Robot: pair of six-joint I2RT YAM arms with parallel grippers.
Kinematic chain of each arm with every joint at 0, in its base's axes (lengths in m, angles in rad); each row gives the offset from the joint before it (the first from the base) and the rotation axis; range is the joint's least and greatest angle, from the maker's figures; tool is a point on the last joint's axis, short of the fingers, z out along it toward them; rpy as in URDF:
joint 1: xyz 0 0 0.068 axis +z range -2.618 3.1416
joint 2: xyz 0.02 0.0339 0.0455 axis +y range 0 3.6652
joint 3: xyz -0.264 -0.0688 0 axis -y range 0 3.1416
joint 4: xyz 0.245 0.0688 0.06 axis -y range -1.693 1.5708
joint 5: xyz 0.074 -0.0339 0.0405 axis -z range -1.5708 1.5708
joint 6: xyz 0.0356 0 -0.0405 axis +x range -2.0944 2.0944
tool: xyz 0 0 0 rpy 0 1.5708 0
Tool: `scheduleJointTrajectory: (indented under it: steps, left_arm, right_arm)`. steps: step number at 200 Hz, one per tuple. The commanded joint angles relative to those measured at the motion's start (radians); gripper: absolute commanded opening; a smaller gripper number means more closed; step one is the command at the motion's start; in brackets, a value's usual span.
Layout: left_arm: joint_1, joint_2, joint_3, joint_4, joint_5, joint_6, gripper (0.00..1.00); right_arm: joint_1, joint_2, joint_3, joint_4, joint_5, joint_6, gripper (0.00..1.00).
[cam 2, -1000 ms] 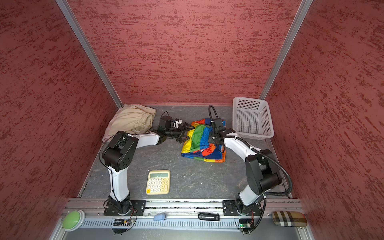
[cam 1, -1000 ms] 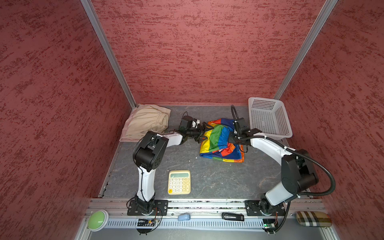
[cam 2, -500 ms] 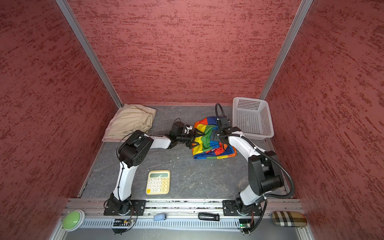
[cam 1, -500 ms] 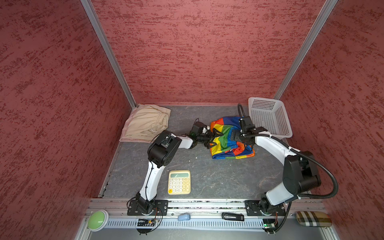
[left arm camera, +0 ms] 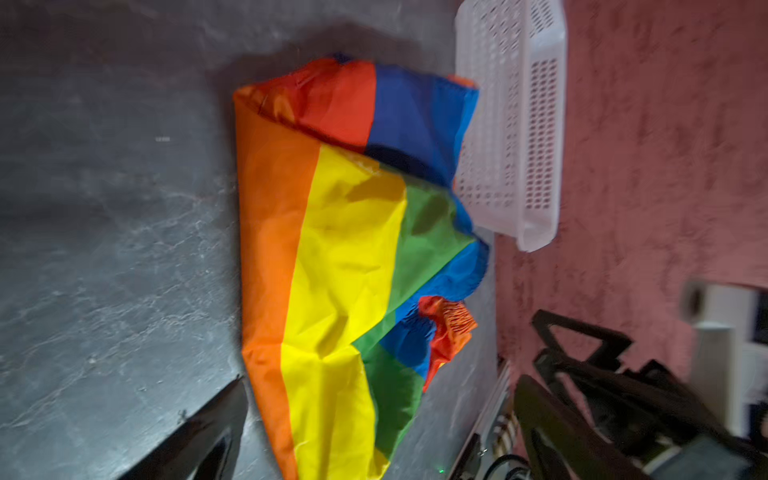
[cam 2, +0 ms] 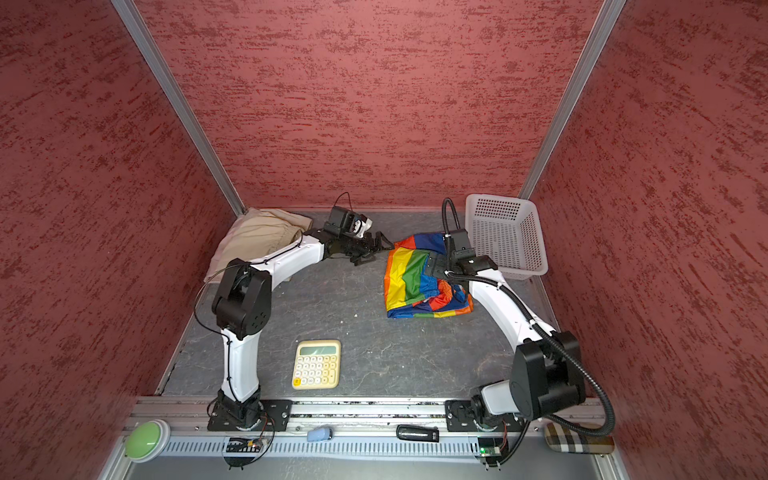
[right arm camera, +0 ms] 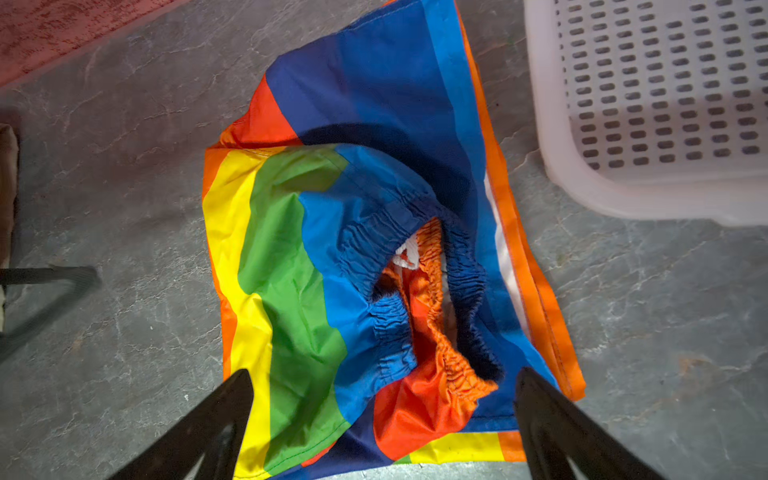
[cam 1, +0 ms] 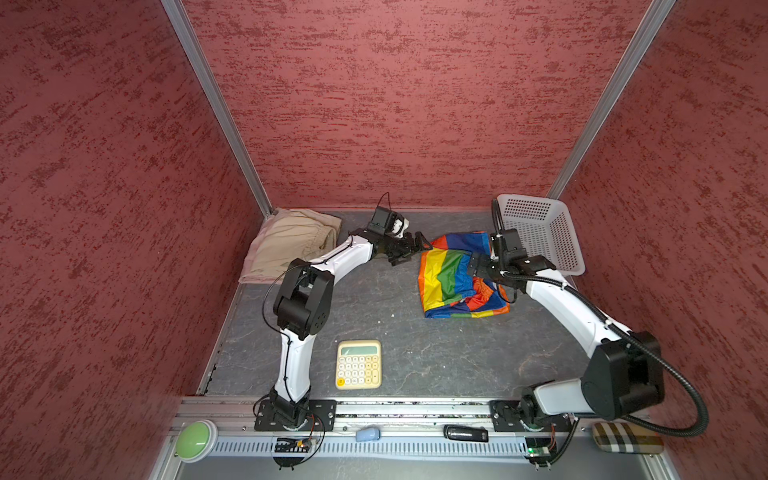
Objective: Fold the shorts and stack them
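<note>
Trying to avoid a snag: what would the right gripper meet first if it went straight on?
Probably the shiny rainbow colour-blocked fabric shorts, near the gathered waistband; the open right gripper points down at them, gap unclear.

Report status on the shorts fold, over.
Left hand open, empty, beside rainbow shorts. Right hand open above them, nothing held. Rainbow shorts rumpled, not stacked on tan shorts. Basket close alongside, calculator well away.

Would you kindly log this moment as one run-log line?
left tool: open, beside rainbow shorts | right tool: open, over their waistband | rainbow shorts: loosely folded, beside basket | beige shorts: far left corner
</note>
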Motion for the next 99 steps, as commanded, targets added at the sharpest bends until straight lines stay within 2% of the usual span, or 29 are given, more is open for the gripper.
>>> scheduleJointTrajectory:
  steps: [1,19,49,62,77,84,91,99]
  left_arm:
    - [-0.052,0.107,0.044,-0.217,-0.049,0.129,0.99]
    - [-0.077,0.172,0.109,-0.269,-0.067,0.153,1.00]
    - [-0.098,0.264,0.195,-0.329,-0.076,0.161,0.88]
    - [-0.104,0.299,0.243,-0.387,-0.107,0.177,0.71]
    - [-0.107,0.317,0.264,-0.421,-0.129,0.195,0.38]
    - [-0.109,0.317,0.270,-0.433,-0.147,0.203,0.26]
    - [-0.109,0.316,0.272,-0.445,-0.163,0.212,0.18]
    - [-0.108,0.307,0.274,-0.458,-0.185,0.224,0.14]
  right_arm:
    - [-0.018,-0.029,-0.004,0.011,-0.054,0.003,0.99]
    - [-0.034,-0.044,-0.016,0.019,-0.075,0.006,0.99]
    - [-0.059,-0.061,-0.032,0.024,-0.100,0.003,0.99]
    - [-0.067,-0.068,-0.037,0.028,-0.111,0.008,0.99]
    - [-0.071,-0.077,-0.041,0.040,-0.122,0.011,0.99]
    - [-0.074,-0.077,-0.039,0.043,-0.126,0.012,0.99]
    - [-0.074,-0.075,-0.037,0.044,-0.129,0.012,0.99]
    - [-0.074,-0.071,-0.034,0.046,-0.133,0.012,0.99]
